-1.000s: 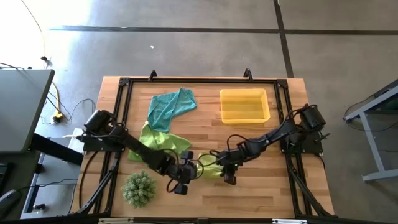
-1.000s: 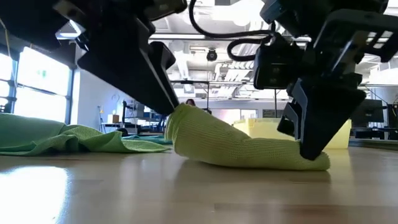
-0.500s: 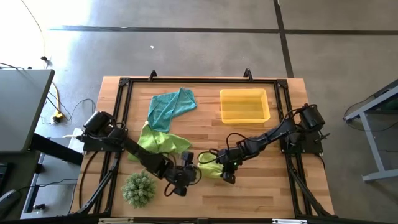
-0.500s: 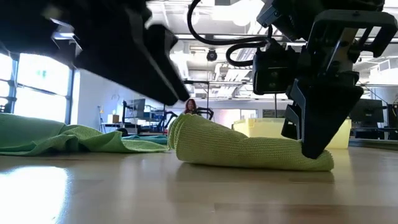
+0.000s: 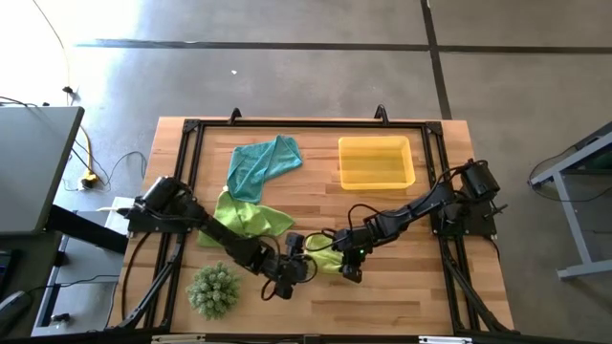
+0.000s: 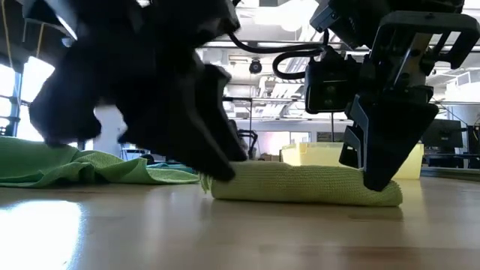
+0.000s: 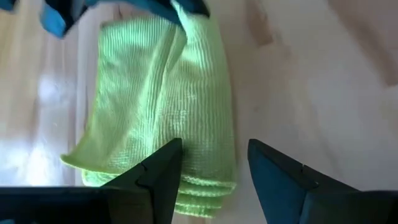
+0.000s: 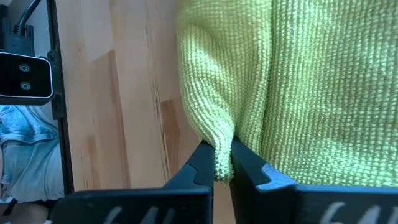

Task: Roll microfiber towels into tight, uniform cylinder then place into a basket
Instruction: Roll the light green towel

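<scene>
Two claws meet at one rolled lime-green towel (image 6: 304, 183): right claw (image 8: 216, 163) pinching its edge, left claw (image 7: 211, 163) released just beside it.

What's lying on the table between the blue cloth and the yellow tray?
Nothing. In the high view, only bare wooden table shows between the blue cloth and the yellow tray.

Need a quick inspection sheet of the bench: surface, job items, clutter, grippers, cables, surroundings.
Surface: wooden table, black frame.
Job's things: rolled lime towel at front centre; second lime towel and teal towel loose; yellow basket holds nothing.
Clutter: spiky green plant.
Grippers: left gripper open at the roll's end; right gripper shut, pinching its other end.
Cables: yellow cable on floor.
Surroundings: concrete floor, desk at left.
</scene>
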Controlling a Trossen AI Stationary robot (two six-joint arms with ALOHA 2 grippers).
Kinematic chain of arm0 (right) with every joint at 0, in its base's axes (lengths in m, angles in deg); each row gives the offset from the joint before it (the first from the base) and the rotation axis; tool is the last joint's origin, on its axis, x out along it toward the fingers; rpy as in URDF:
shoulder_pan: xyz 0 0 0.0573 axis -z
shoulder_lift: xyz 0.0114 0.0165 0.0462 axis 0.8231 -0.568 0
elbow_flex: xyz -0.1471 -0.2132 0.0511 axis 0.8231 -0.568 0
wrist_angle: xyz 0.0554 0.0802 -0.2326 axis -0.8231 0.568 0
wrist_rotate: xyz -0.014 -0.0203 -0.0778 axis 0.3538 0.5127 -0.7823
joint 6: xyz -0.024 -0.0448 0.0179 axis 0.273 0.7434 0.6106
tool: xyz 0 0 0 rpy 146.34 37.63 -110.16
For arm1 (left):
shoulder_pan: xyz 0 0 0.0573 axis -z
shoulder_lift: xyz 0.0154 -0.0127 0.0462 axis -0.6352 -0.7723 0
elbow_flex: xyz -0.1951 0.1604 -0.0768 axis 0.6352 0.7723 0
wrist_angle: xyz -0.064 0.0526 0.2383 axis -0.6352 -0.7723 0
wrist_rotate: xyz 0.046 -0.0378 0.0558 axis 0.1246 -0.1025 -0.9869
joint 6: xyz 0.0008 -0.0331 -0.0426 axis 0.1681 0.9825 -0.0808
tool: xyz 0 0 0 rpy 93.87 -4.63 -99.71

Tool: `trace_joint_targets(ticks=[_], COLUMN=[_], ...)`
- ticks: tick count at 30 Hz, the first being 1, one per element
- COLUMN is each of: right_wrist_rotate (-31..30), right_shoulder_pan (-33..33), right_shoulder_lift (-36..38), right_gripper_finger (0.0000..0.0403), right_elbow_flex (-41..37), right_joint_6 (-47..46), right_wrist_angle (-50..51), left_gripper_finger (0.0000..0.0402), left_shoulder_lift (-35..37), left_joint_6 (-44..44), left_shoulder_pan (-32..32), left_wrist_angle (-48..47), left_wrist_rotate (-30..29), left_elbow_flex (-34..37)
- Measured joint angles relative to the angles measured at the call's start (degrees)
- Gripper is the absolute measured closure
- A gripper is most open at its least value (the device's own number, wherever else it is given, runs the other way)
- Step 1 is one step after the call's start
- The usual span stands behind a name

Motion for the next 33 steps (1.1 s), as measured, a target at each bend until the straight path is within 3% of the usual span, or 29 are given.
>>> trace_joint_targets(ticks=[6,11,18,24,28,33], right_wrist_rotate=[-0.1,-0.2,-0.5,0.6,-6.7,-18.5], right_shoulder_pan=[-0.1,-0.1,0.0,-1.6,-5.6,-12.1], right_shoulder_lift=[0.0,0.0,1.8,7.5,10.5,10.1], right_gripper_finger=[0.0398,0.0367,0.0313,0.0301,0.0301,0.0300], right_elbow_flex=[0.0,0.0,0.0,0.0,0.0,0.0], right_joint_6=[0.0,1.4,6.3,14.8,24.2,34.3], right_wrist_angle=[-0.3,-0.6,-0.3,-0.2,-0.6,-1.1], left_gripper_finger=[0.0229,0.0238,0.0312,0.0363,0.0377,0.0380], left_shoulder_lift=[-2.2,-2.6,-2.4,-2.4,-2.7,-2.7], left_joint_6=[5.2,15.6,28.3,37.0,39.7,43.3], left_shoulder_pan=[-1.4,-2.0,-1.7,-2.5,-3.9,-6.1], left_wrist_angle=[0.1,-2.3,-4.4,-2.8,-0.4,0.1], left_wrist_rotate=[3.1,6.9,13.2,24.7,29.9,31.7], left_elbow_flex=[-0.1,-0.4,-0.4,-0.3,-0.1,0.0])
